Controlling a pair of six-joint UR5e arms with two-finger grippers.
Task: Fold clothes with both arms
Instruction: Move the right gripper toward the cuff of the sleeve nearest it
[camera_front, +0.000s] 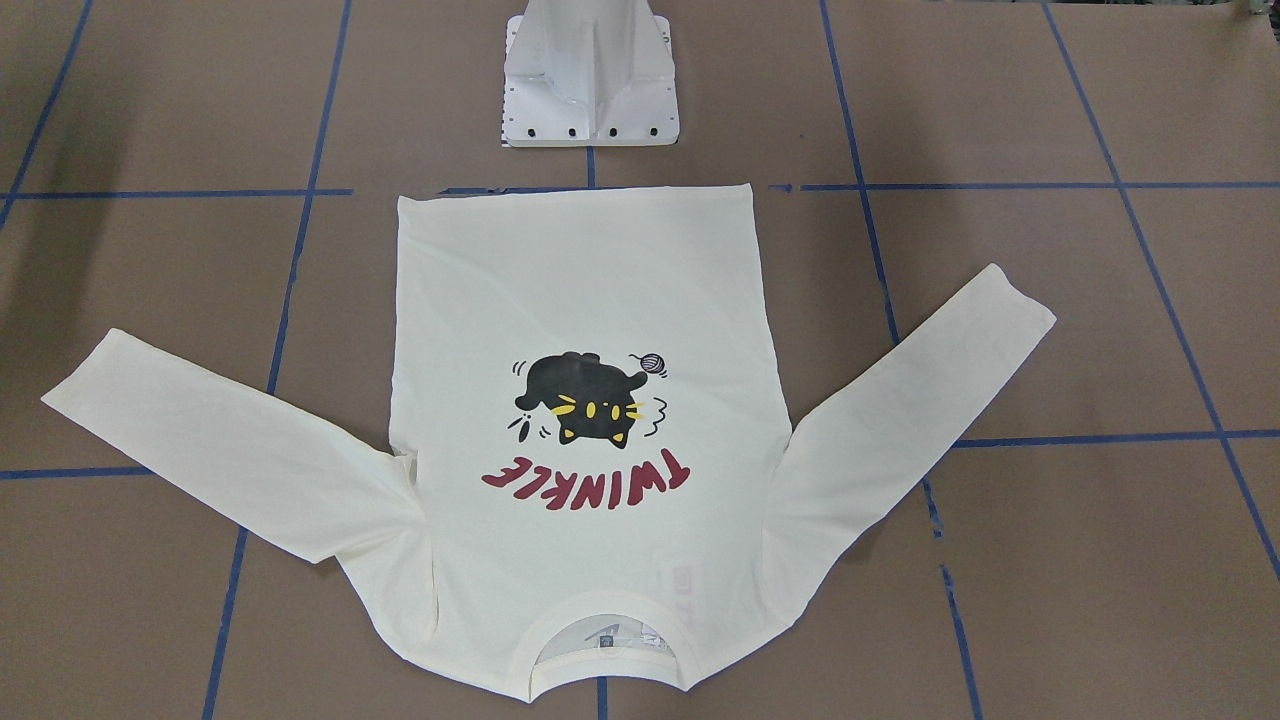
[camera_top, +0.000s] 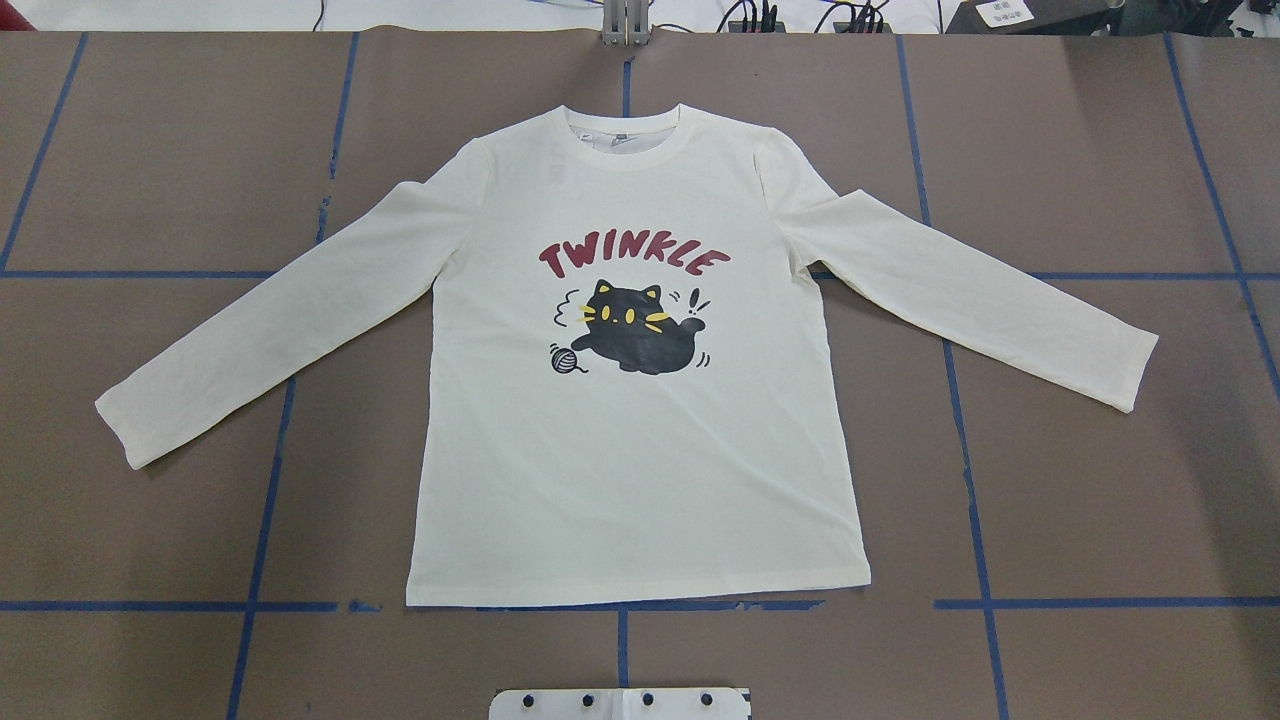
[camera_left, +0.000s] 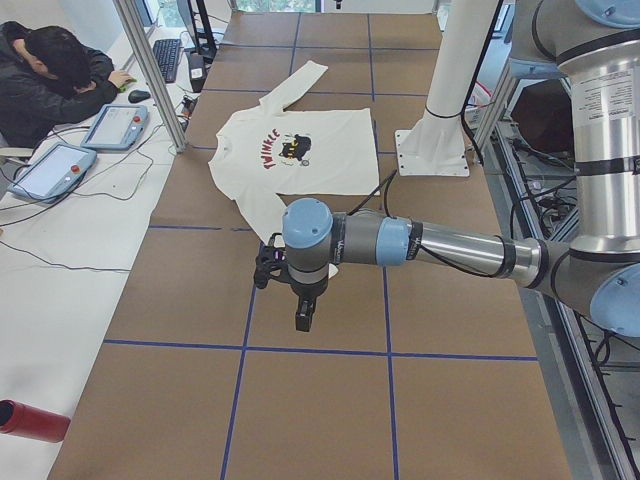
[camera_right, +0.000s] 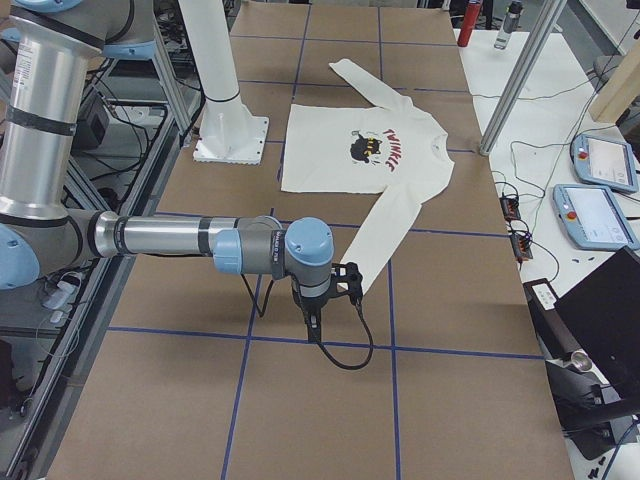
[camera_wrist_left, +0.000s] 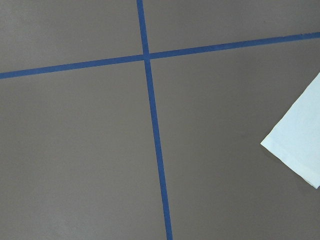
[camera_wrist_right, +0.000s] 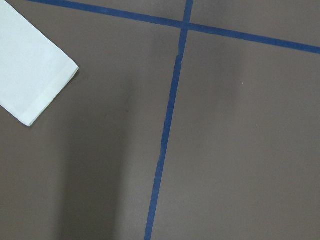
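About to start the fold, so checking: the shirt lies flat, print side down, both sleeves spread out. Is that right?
Not quite. The print side faces up, not down: the overhead view shows the cat print in full. So the shirt lies flat, print side up, both sleeves spread out.

Left arm (camera_left: 450, 250), exterior left view: the upper link stood upright at 2 o'clock, and the forearm ran level from 3 o'clock to the centre, ending at the blue-capped left wrist (camera_left: 307, 228). The left gripper (camera_left: 303, 318) hung toward 6 o'clock, jaw state indiscernible. Right arm (camera_right: 160, 237), exterior right view: the upper link stood upright at 10 o'clock, the forearm ran level from 9 o'clock to the blue-capped right wrist (camera_right: 308, 250), and the right gripper (camera_right: 315, 322) pointed toward 6 o'clock, jaw state likewise indiscernible
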